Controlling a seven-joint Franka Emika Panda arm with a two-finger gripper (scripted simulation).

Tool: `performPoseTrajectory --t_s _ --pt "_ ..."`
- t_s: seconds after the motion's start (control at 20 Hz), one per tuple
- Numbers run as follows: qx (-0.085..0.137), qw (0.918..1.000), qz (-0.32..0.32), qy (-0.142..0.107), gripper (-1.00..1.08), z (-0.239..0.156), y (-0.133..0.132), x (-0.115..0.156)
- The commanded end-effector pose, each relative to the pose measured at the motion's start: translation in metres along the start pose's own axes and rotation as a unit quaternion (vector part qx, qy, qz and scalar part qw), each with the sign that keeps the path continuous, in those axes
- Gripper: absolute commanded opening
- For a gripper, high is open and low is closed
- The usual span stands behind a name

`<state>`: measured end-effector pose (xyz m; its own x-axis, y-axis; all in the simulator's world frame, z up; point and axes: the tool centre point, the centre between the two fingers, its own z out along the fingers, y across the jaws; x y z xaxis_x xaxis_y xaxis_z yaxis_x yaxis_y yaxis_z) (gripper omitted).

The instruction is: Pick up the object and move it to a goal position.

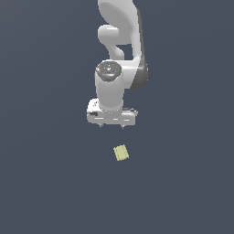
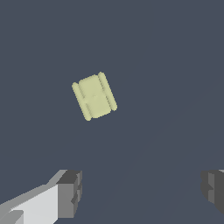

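Exterior view, left to right: nothing but flat dark grey-blue floor point(image 1: 41, 183) on the view's left. Near centre the white Panda arm point(image 1: 121, 41) came down from the top edge, wrist pointing down, w/ the gripper point(image 1: 112, 125) below the wide white hand block. Only two short finger stubs showed under that block, set well apart. The object point(image 1: 121, 152) lay on the floor below the gripper in the frame and slightly toward the view's right, clear of it, not touching. Pale yellow-green, rotated a bit vs. the hand block, much narrower than the hand. Rest of the view's right: bare floor again.

Wrist view, left to right: one grey finger pad point(image 2: 70, 194) on its white mount, then a wide open gap, then the other pad cut by the frame edge. Gripper point(image 2: 142, 190) was spread wide, jaws holding nothing. Object point(image 2: 94, 96) sat out ahead of the fingers, nearer the first pad's side, not between them, turned at an angle; faint ribs along two edges of its face. No contact btw. object and pads.
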<state>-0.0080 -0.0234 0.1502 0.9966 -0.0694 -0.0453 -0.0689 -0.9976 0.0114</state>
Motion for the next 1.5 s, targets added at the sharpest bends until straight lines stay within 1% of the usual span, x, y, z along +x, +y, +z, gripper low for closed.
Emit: performPoseTrajectory --t_s 0.0,0.15,0.4,0.8,1.15,1.45 --pt "0.000 1.0000 0.000 0.000 1.00 0.000 0.000 0.000" --pt "-0.001 1.0000 -0.008 0.000 1.00 -0.001 -0.004 0.001" --pt "-0.006 0.9992 -0.039 0.000 1.00 -0.003 -0.018 0.002" --pt "-0.006 0.9989 -0.046 0.001 1.00 0.000 -0.019 0.006" --pt "-0.005 0.9968 -0.080 0.006 1.00 0.019 -0.026 0.023" --pt "-0.003 0.9914 -0.130 0.013 1.00 0.049 -0.038 0.048"
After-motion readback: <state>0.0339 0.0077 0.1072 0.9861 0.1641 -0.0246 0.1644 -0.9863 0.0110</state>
